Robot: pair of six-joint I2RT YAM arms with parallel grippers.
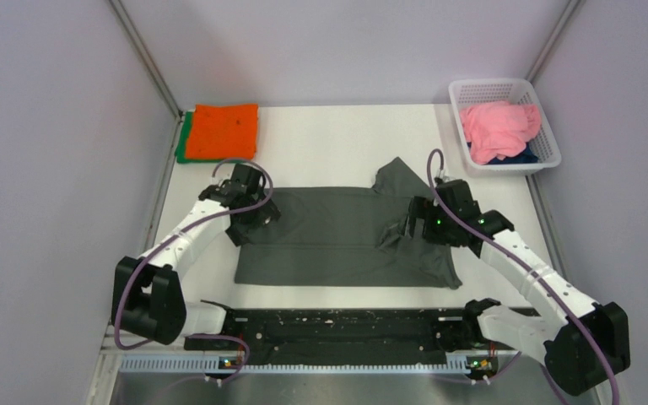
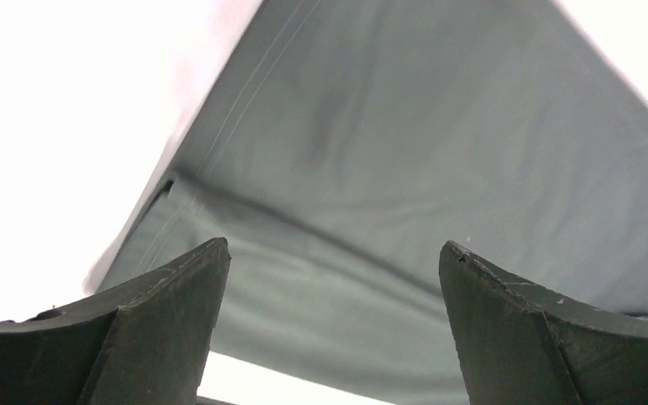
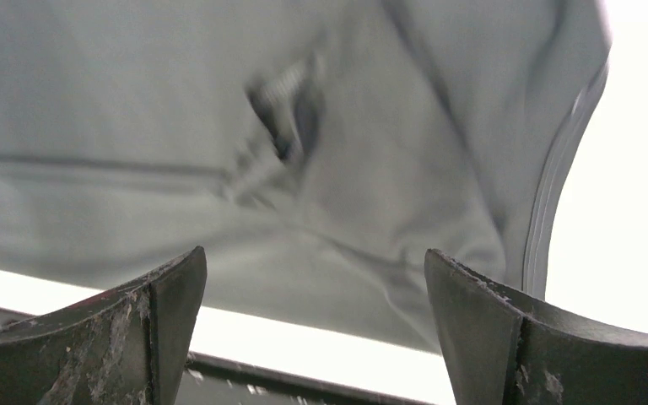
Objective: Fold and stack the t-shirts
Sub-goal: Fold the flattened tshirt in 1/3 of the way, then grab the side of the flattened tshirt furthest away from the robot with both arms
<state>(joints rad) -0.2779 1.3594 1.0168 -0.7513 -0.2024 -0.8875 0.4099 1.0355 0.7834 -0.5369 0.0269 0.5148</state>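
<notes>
A dark grey t-shirt [image 1: 337,232] lies spread on the white table, partly folded lengthwise, with one sleeve sticking up at the back right. My left gripper [image 1: 249,218] hovers open over its left edge; the cloth [image 2: 405,152] fills the left wrist view between spread fingers. My right gripper [image 1: 413,226] is open over the shirt's right end, where the cloth [image 3: 219,126] is rumpled. A folded orange t-shirt [image 1: 222,131] rests on a green one [image 1: 184,145] at the back left. A pink t-shirt [image 1: 498,125] and a navy one [image 1: 519,155] lie in the basket.
A white lattice basket [image 1: 548,152] stands at the back right corner. A black rail [image 1: 337,325] runs along the table's near edge between the arm bases. Grey walls close in the table on three sides.
</notes>
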